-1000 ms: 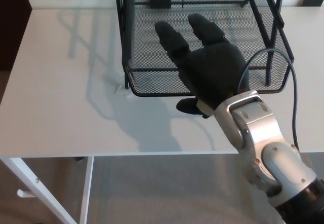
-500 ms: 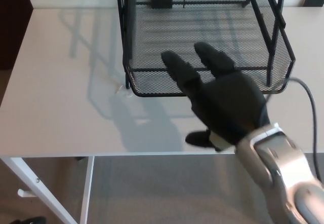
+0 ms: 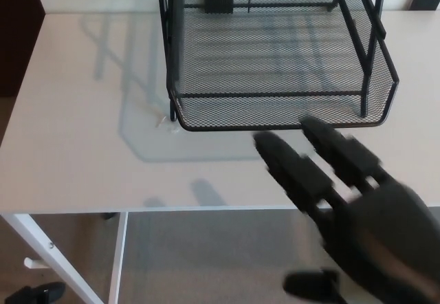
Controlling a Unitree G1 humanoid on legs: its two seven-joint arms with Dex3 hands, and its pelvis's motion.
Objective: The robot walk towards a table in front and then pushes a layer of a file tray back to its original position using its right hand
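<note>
The black wire-mesh file tray sits toward the far side of the white desk, its lowest layer's rounded front rim facing me; it looks light and stiff, best pushed flat on that rim. My right hand hangs near that rim, clear of it, fingers spread, holding nothing, with bare desk between.

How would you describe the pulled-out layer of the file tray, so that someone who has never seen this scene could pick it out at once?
Start at the white table that fills the view. Toward its far side stands a black wire-mesh file tray with upright posts. The layer is the shallow black mesh basket jutting from that frame toward the table's near edge, just beyond the fingertips of the robot's right hand; it holds nothing.
</note>
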